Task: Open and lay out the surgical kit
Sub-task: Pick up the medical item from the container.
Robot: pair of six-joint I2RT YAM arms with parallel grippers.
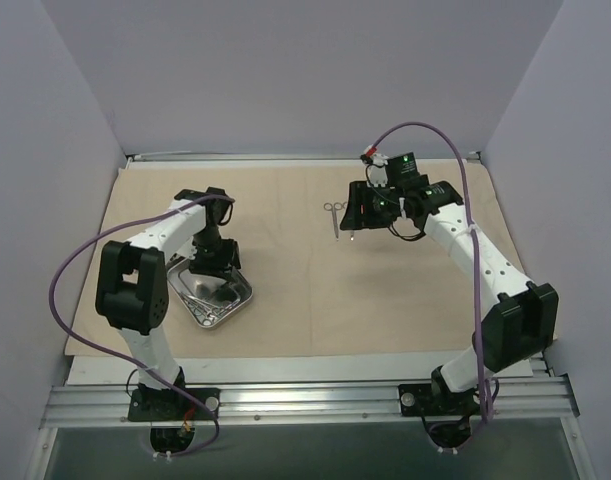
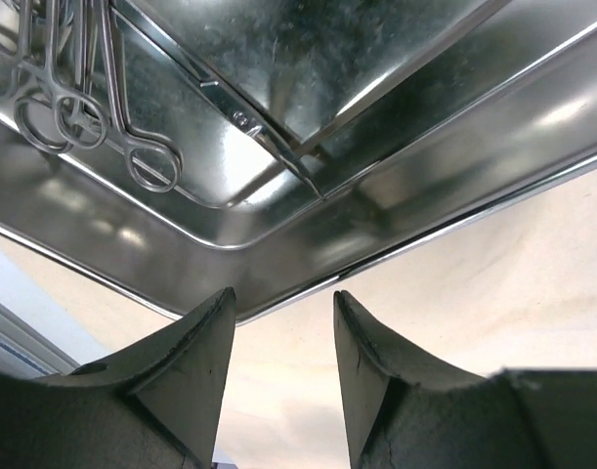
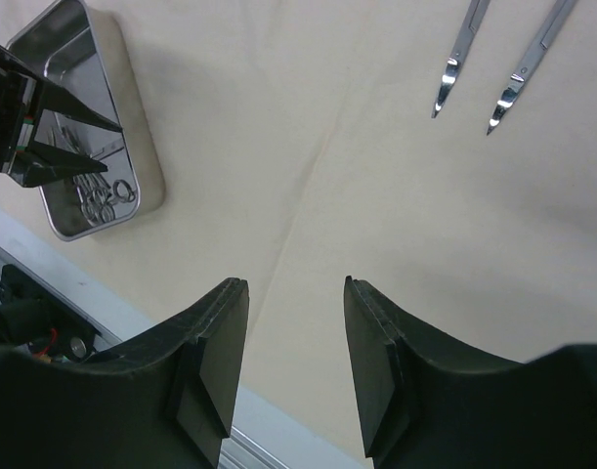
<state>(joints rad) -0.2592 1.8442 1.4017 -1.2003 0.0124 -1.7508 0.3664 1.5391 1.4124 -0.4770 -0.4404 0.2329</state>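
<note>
The beige cloth wrap [image 1: 295, 290] lies spread flat over the table. The shiny steel tray [image 1: 235, 298] sits on its left part, with several ring-handled instruments [image 2: 83, 122] inside. My left gripper [image 1: 218, 268] hangs just over the tray's right rim, open and empty [image 2: 283, 305]. Two thin silver instruments [image 1: 333, 215] lie on the cloth at the back middle; their tips [image 3: 449, 83] show in the right wrist view. My right gripper [image 1: 357, 218] hovers just right of them, open and empty [image 3: 296, 288]. The tray [image 3: 132, 127] also shows in that view.
Grey walls close in the back and both sides. A metal rail [image 1: 305, 400] runs along the near edge by the arm bases. A crease [image 3: 318, 166] runs through the cloth below the right gripper. Purple cables [image 1: 470, 230] loop off both arms.
</note>
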